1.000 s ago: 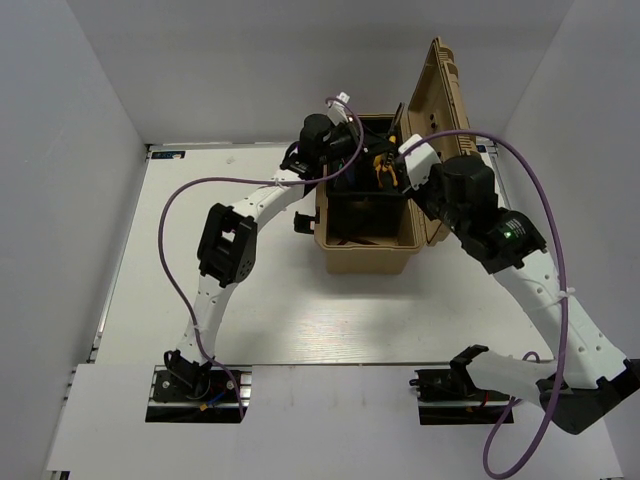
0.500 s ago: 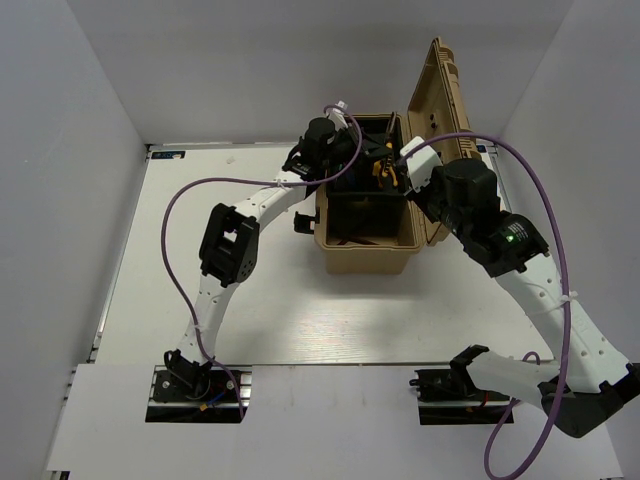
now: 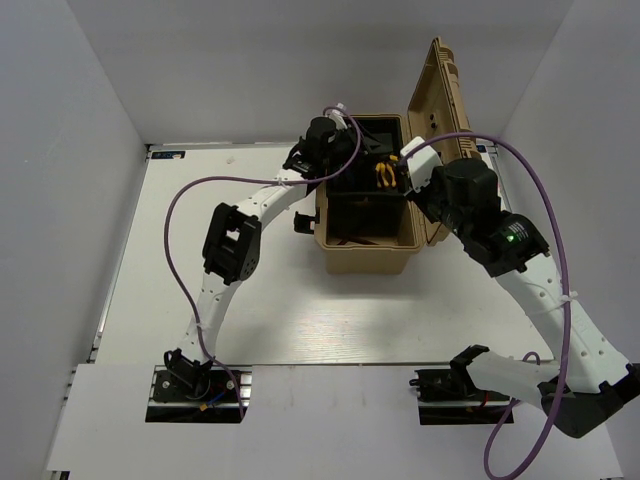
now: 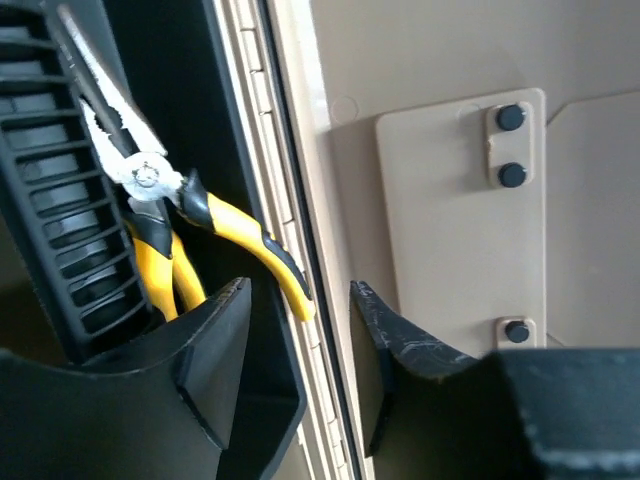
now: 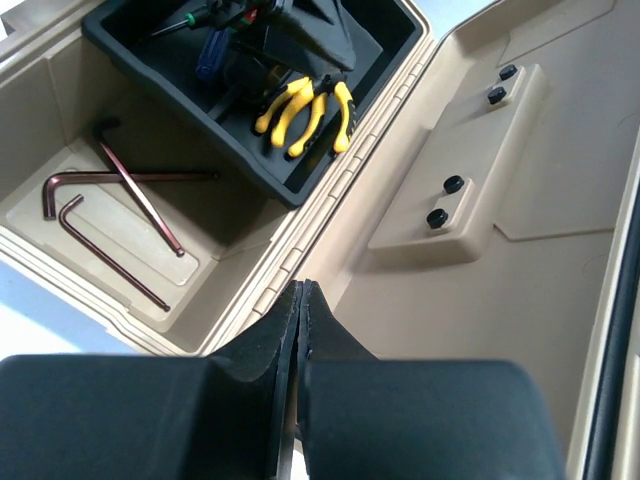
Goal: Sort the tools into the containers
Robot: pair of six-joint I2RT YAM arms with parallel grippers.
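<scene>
The tan toolbox (image 3: 365,262) stands open at the back of the table, its lid (image 3: 441,95) upright. In the right wrist view two yellow-handled pliers (image 5: 300,112) and a blue-handled screwdriver (image 5: 211,52) lie in the black inner tray (image 5: 330,172). Three dark hex keys (image 5: 120,195) lie on the tan floor of the box. My left gripper (image 4: 300,300) is open and empty over the tray's hinge edge, just short of the pliers (image 4: 160,215). My right gripper (image 5: 300,292) is shut and empty above the hinge (image 5: 300,250).
The inner face of the lid (image 5: 500,190) with its black studs fills the right of both wrist views. White walls close in the table (image 3: 200,300) at back and sides. Purple cables (image 3: 180,210) loop off both arms.
The left wrist has shifted slightly toward the back of the box, and the right wrist has edged a little. The pliers stay in the tray.
</scene>
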